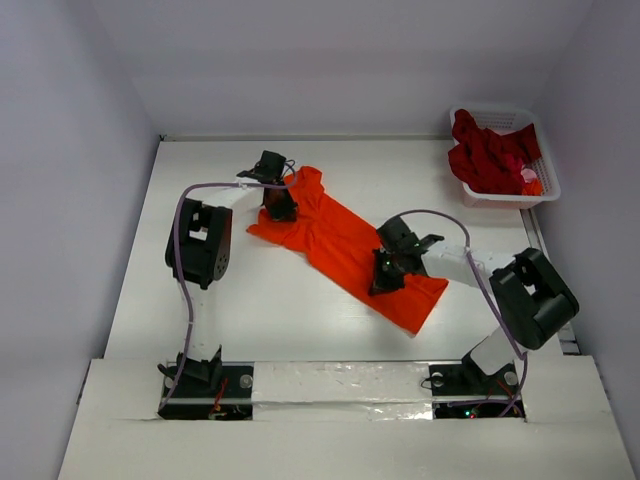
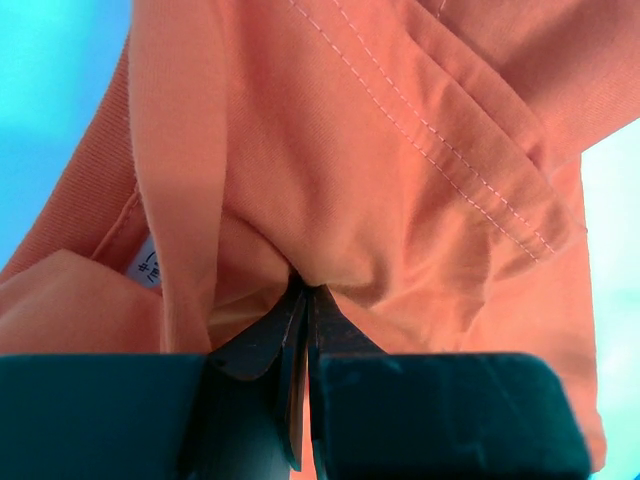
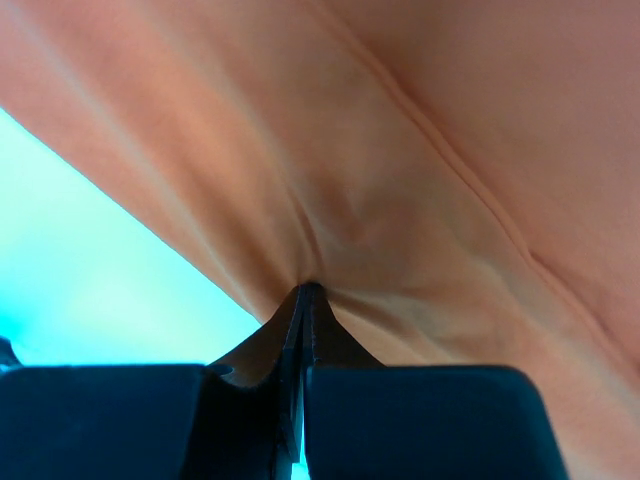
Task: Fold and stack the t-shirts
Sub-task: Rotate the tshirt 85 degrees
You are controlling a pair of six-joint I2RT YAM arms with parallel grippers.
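Near the middle of the top view, the white counter (image 1: 250, 310) carries the orange t-shirt (image 1: 340, 240), which lies as a long strip running diagonally from lower right to upper left. Close to its lower right end, the right claw (image 1: 386, 278) is pressed together on a fold of the cloth. Farther up, at the collar end, the left claw (image 1: 281, 207) is also clamped on the orange cloth, beside a small white label (image 2: 148, 268). At the upper right, darker red t-shirts (image 1: 488, 155) are heaped inside the white basket (image 1: 500, 199).
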